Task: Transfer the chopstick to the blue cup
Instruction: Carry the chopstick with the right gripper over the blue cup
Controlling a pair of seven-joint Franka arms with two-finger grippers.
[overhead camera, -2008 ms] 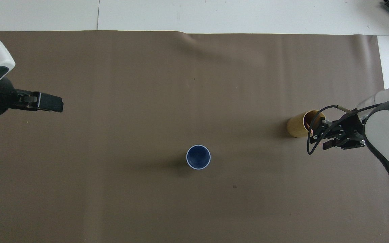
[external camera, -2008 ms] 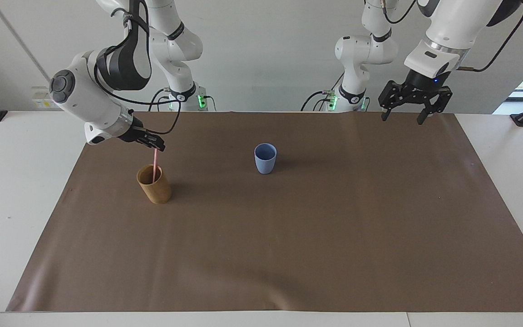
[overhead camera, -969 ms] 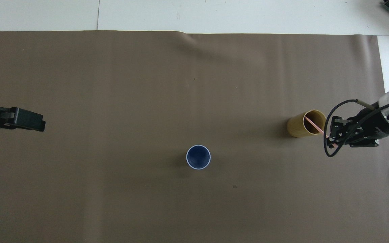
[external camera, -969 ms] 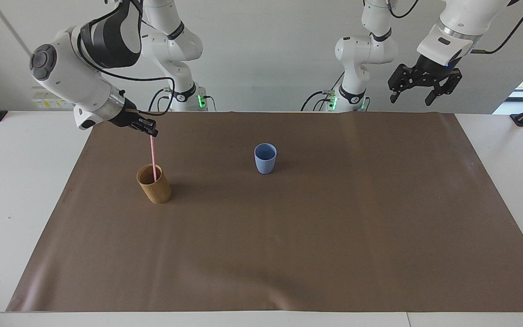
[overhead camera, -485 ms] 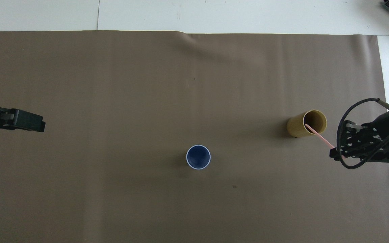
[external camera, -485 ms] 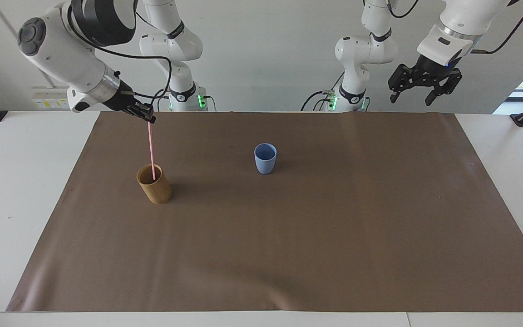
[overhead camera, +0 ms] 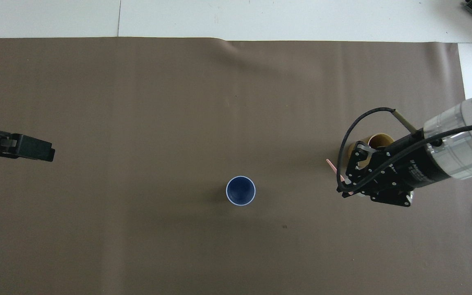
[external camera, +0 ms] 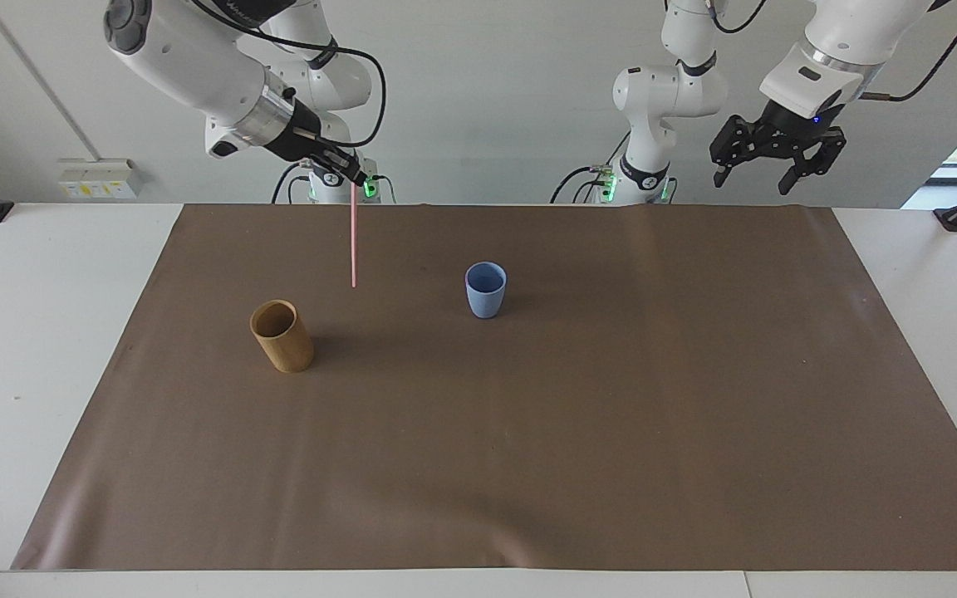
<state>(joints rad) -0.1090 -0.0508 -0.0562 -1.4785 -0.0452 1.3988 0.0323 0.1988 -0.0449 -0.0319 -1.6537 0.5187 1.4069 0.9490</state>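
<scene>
One chopstick (external camera: 353, 241) hangs pinched in our right gripper (external camera: 352, 178); we carry it upright toward the blue cup (external camera: 485, 289). Left gripper (external camera: 764, 174) waits, splayed wide.

- You see the thin pale-pink chopstick (external camera: 353, 241) hanging upright in the air, clear of both cups, its lower tip above the mat.
- Your small matte light-blue cup (external camera: 485, 289) stands upright mid-mat, empty.

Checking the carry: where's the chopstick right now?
The chopstick hangs upright in the air from the right hand, clear of the brown cup, over the mat between it and the blue cup.
</scene>
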